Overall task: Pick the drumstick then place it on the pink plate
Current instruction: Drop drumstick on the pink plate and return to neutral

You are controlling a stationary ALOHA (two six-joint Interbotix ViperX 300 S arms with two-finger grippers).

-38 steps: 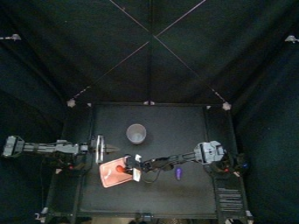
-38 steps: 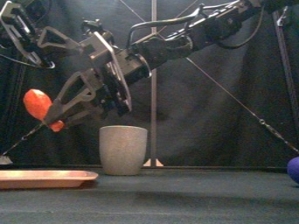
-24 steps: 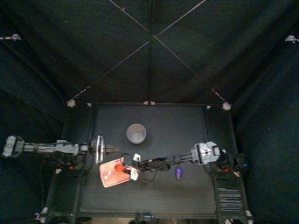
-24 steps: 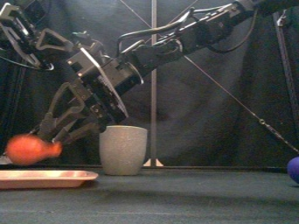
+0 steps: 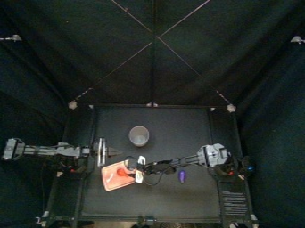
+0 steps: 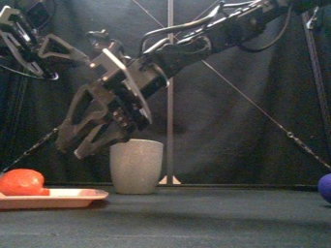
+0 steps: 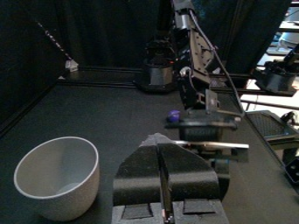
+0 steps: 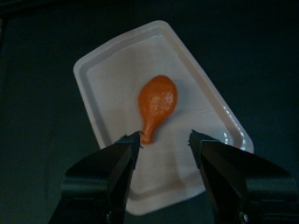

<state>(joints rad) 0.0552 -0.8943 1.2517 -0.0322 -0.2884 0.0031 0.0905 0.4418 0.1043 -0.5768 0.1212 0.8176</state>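
The orange drumstick [image 8: 156, 101] lies on the pink plate [image 8: 105, 70], its thin end toward my right gripper [image 8: 162, 144]. That gripper is open and holds nothing, hovering just above the plate. In the front view the drumstick [image 6: 22, 181] rests at the left end of the plate [image 6: 72, 197], with the right gripper [image 6: 77, 143] raised above it, jaws spread. From above, the plate [image 5: 116, 181] sits at the table's front left and the right gripper [image 5: 130, 167] is over its right edge. My left gripper [image 7: 163, 150] is shut and hangs just behind the plate's left end.
A tall grey speckled cup [image 5: 141, 135] stands behind the plate, near the table's middle [image 6: 135, 166]. A small purple toy [image 5: 180, 176] lies to the right under the right arm [image 6: 326, 186]. The right arm stretches across the front half of the table.
The right gripper carried the drumstick down to the plate, let it go and lifted with jaws open. The drumstick now lies on the plate. The left arm stayed still.
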